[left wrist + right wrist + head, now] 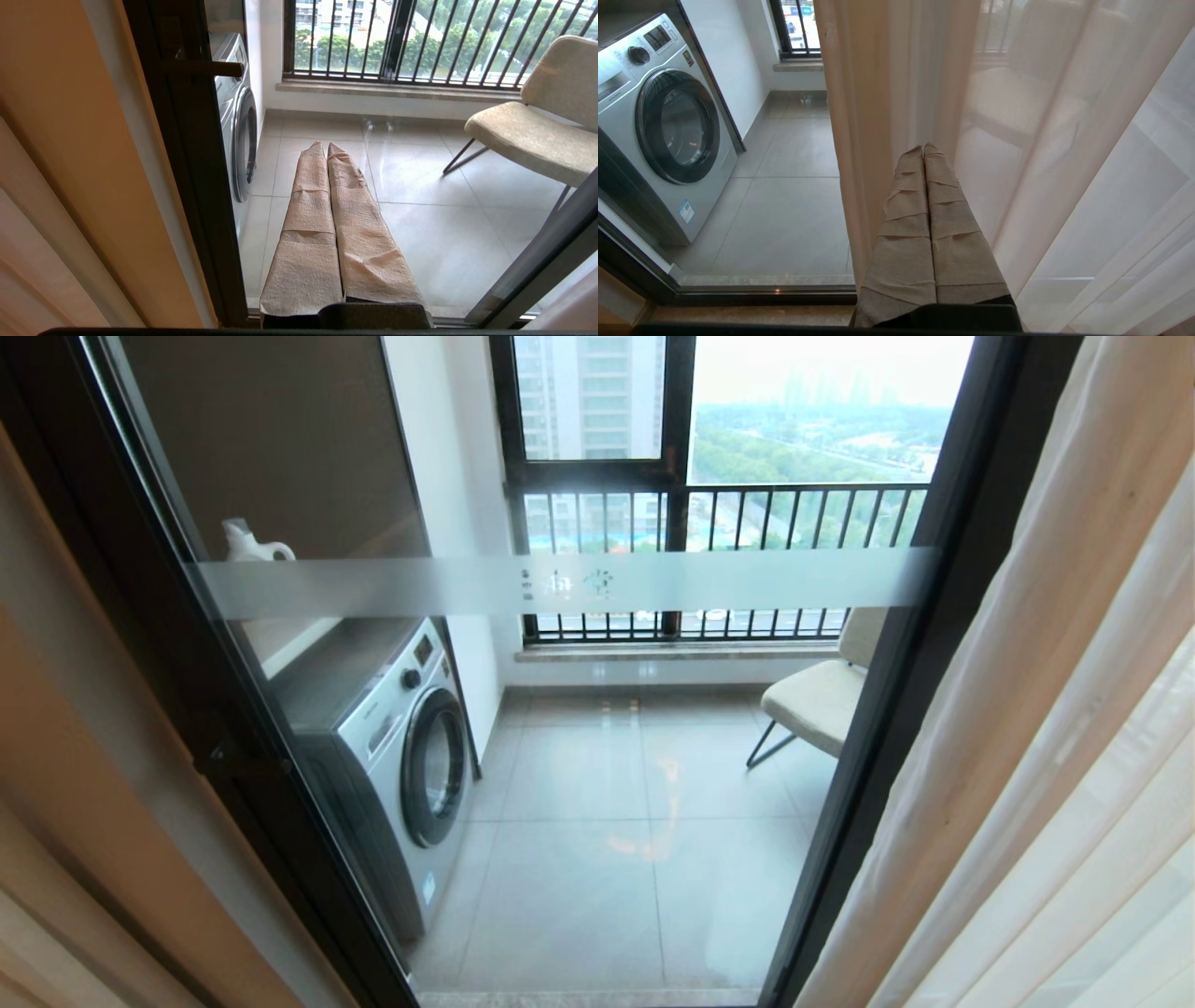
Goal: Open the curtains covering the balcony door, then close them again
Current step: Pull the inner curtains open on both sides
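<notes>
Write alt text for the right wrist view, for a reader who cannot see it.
The right gripper, its tape-wrapped fingers shut together, points at the sheer white curtain hanging over the glass balcony door. Beside the curtain, through bare glass, a silver front-loading washing machine stands on the tiled balcony floor.

Looked down from the head, close against the balcony door; looked forward along each wrist, low and near the glass; shared the washing machine and floor tiles.

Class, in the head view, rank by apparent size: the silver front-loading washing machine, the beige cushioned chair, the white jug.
1. Silver front-loading washing machine
2. Beige cushioned chair, partly hidden by the door frame
3. White jug
</notes>
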`<state>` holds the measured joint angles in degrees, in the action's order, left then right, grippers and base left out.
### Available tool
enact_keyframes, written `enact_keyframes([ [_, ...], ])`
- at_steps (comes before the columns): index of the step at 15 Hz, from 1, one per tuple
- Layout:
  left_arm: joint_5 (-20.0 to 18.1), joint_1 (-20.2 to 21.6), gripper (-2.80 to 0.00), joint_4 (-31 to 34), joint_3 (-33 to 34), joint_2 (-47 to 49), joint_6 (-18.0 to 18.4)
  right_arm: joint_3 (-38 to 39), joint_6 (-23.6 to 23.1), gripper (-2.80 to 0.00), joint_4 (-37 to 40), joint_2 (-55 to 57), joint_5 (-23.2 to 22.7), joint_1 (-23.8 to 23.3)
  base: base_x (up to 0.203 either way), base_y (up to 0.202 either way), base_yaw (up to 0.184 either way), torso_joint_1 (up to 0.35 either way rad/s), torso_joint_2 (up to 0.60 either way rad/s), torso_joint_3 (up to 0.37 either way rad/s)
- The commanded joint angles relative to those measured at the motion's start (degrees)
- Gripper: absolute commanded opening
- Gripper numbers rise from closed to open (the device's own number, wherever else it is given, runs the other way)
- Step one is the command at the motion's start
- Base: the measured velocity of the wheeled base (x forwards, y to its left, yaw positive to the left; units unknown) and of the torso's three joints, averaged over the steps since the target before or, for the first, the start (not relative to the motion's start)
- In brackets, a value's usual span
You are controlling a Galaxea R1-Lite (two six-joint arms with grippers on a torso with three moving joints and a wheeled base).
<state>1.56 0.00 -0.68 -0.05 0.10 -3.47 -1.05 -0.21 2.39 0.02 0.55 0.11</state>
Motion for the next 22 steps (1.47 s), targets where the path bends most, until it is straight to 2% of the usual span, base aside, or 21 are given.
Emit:
enact_keyframes([
  [1, 0.0, 0.0, -2.80, 0.0, 0.0, -0.1, 0.0, 0.0, -0.1, -2.80, 0.0, 0.0, 0.0, 0.0, 0.000, 0.000, 0.000, 0.000, 0.00, 0.000],
  [10, 0.0, 0.0, -2.80, 0.0, 0.0, -0.1, 0.0, -0.7, -0.6, -2.80, 0.0, 0.0, 0.1, 0.0, 0.000, 0.000, 0.000, 0.000, 0.00, 0.000],
  [14, 0.0, 0.0, -2.80, 0.0, 0.0, -0.1, 0.0, -8.1, -0.9, -2.80, 0.1, 4.4, -6.0, 0.1, 0.000, 0.000, 0.000, 0.000, 0.00, 0.000],
  [17, 0.0, 0.0, -2.80, 0.0, 0.0, -0.1, 0.0, -14.8, -0.8, -2.80, -1.6, 12.6, -6.7, 0.5, 0.000, 0.000, 0.000, 0.000, 0.00, 0.000],
  [20, 0.0, 0.0, -2.80, 0.0, 0.0, -0.1, -0.1, -20.1, -0.8, -2.80, -7.0, 22.7, -6.8, 1.1, 0.000, 0.000, 0.000, 0.000, 0.00, 0.000],
  [21, 0.0, 0.0, -2.80, 0.0, 0.0, -0.1, -0.1, -21.7, -0.8, 0.00, -9.3, 26.1, -6.8, 1.1, 0.000, 0.000, 0.000, 0.000, 0.00, 0.000],
  [22, 0.0, 0.0, -2.80, 0.0, 0.0, -0.1, 0.0, -23.5, -0.8, 0.00, -11.6, 29.2, -6.8, 1.2, 0.000, 0.000, 0.000, 0.000, 0.00, 0.000],
])
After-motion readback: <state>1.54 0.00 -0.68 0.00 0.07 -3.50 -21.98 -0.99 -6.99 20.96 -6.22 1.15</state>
